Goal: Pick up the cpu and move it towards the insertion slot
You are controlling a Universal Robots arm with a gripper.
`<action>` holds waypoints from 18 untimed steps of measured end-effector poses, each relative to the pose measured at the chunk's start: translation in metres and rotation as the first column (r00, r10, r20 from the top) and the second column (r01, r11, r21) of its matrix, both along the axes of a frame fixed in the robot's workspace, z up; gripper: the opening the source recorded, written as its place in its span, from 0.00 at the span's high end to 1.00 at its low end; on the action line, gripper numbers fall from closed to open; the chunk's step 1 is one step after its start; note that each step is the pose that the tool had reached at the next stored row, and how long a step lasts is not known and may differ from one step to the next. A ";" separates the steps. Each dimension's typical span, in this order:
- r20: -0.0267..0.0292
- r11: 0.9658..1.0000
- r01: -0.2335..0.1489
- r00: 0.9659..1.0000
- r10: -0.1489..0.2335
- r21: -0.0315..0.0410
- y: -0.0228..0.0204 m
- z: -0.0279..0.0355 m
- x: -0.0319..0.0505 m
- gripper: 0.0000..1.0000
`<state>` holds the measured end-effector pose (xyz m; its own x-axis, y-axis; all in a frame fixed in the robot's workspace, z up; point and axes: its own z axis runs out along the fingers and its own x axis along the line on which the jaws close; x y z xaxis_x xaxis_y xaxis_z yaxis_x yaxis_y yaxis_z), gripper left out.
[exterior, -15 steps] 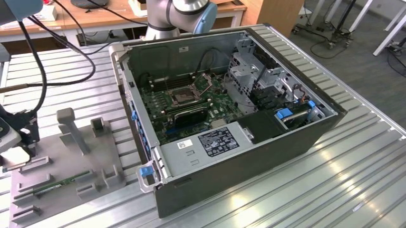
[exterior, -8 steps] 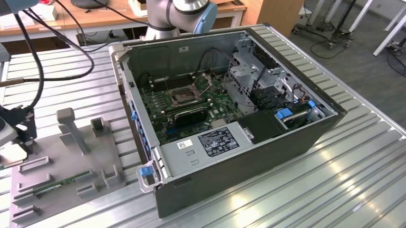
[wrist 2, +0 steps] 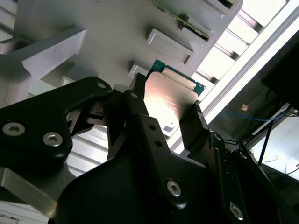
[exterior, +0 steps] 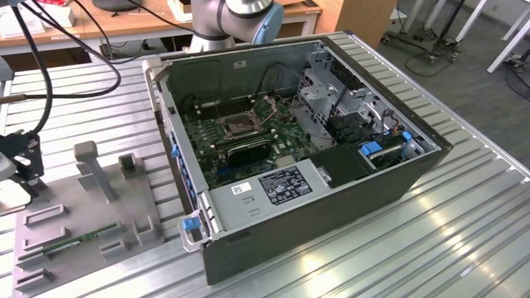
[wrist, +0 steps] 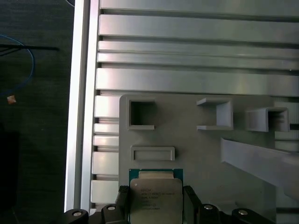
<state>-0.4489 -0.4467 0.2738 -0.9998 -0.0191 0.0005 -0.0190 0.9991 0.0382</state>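
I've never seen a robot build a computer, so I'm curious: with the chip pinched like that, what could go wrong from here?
The gripper pinches the chip only by two opposite edges, so it might slip or tilt. The socket sits down inside the computer case, close to cables and a metal cage, so the arm could bump something on the way in.

arm point(exterior: 240, 12): reaching to the exterior view's left | jaws: clamped on both sides of cpu point(wrist: 155, 200)
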 end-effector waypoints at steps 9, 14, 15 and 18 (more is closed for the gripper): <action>0.000 1.000 0.000 1.000 0.000 0.000 0.0000 0.0091 0.0000 0.46; 0.000 1.000 0.000 1.000 0.000 0.000 0.0000 0.0095 0.0000 0.46; 0.000 1.000 0.000 1.000 0.000 0.000 0.0000 0.0096 0.0000 0.46; 0.000 1.000 0.000 1.000 0.000 0.000 0.0000 0.0101 0.0000 0.46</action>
<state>-0.4489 -0.4467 0.2839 -0.9998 -0.0190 0.0006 -0.0190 0.9991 0.0381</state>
